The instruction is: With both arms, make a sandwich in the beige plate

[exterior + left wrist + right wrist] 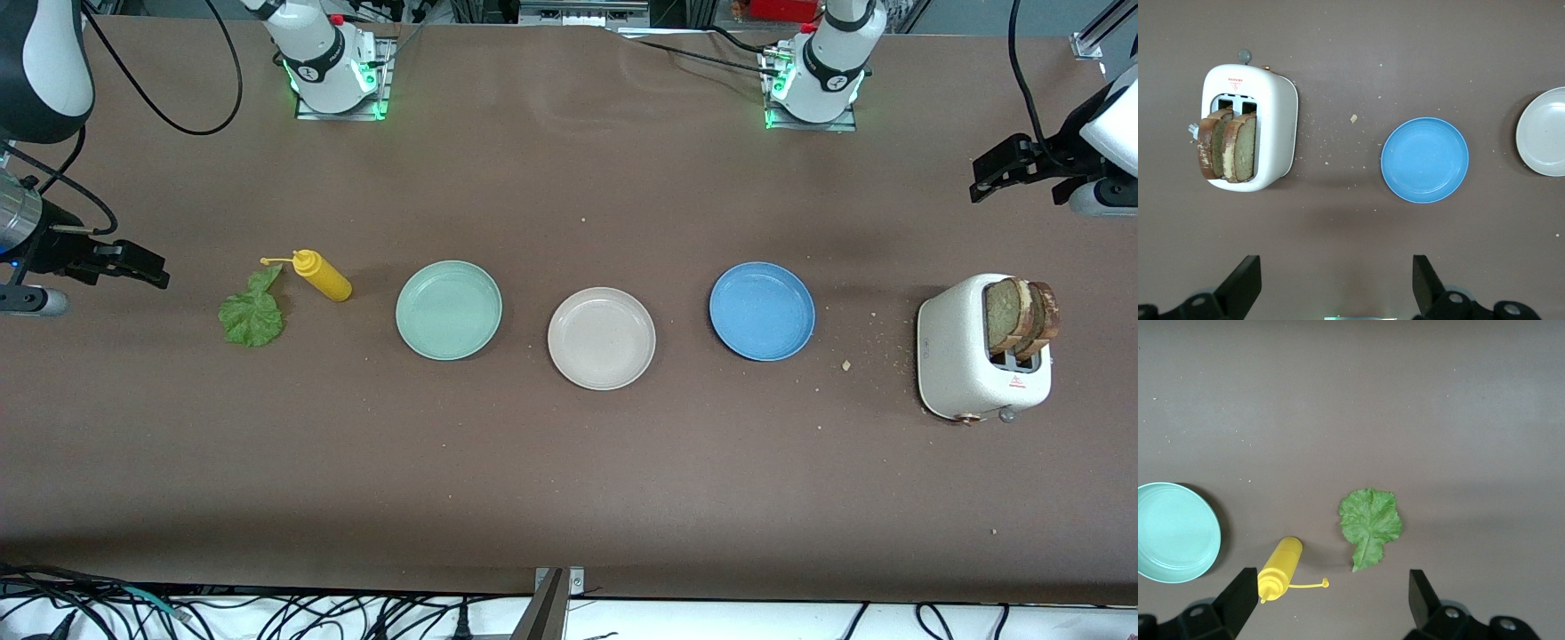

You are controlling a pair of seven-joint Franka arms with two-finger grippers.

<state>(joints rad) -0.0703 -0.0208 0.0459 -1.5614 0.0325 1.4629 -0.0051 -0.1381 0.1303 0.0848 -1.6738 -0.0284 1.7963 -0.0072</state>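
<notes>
Sandwich-making has not begun, judging by how things lie: the beige plate (601, 338) sits bare in the middle of the brown surface (569, 480), between the mint-green plate (448, 309) toward the right arm's end and the blue plate (762, 310) toward the left arm's end. Both bread slices (1022, 316) stand upright in the slots of the white toaster (965, 373), which sits near the left arm's end of the surface, with crumbs scattered on the surface between it and the blue plate. The lettuce leaf (252, 313) lies flat near the right arm's end, just beside the yellow squeeze bottle (323, 275), which lies on its side with its cap strap trailing out. The left pincer (1337, 283) hangs in the air with its fingers spread wide and nothing between them, looking down on the toaster and the blue plate. The right pincer (1328, 600) hangs over the leaf and the bottle, likewise wide and holding nothing. Everything is left to do: one slice onto the beige plate, the leaf onto that slice, then the second slice on top; the toaster's place suggests the left arm takes the bread and the right arm the leaf
</notes>
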